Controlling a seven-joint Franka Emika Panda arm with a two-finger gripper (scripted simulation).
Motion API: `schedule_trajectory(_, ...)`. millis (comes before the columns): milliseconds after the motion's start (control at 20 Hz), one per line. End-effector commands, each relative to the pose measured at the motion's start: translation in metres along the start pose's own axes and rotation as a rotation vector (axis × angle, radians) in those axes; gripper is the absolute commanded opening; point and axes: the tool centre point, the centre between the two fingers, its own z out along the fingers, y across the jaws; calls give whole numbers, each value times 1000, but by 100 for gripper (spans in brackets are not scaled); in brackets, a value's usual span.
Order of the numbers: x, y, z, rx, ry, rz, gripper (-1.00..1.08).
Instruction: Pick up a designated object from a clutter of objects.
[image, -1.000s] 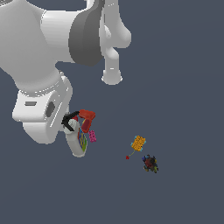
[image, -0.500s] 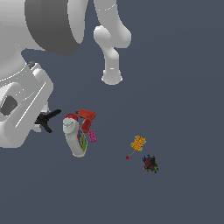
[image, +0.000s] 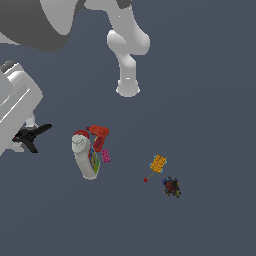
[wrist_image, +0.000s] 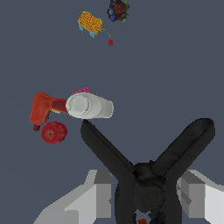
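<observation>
From the exterior view, the black clamp is at the far left of the picture, hanging under the white end effector and well apart from the rest of the clutter; whether it is off the grey worktop I can't say for certain from here, though it looks lifted. The white bottle lies nearest, a round red thing behind it beside the red drill, with the pink block touching or just beside both; further to the exterior view's right sit the orange waffle block and the dark multicoloured lump, close together, with a tiny red speck near them.

From the wrist view, the clamp fills the foreground, its two pointed prongs spread in a V; the pale fingers sit on either side of its hinge, so the end effector looks closed on the clamp's body, a small red tip showing at the picture's edge. Beyond it lie the bottle, the drill and a red round thing; the waffle block and lump are well away.

To my eye the grasp is made and the lift is the step in hand; done well, that means rising straight and unhurried, grip firm on the hinge, since one long prong reaches toward the bottle and could nudge it if the arm swung sideways.
</observation>
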Motion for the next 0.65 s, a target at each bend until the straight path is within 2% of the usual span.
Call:
schedule_trajectory(0, -4, 3, -5, 0, 0, 0, -100)
schedule_trajectory(600, -12, 9, -12, 0, 0, 0, -100)
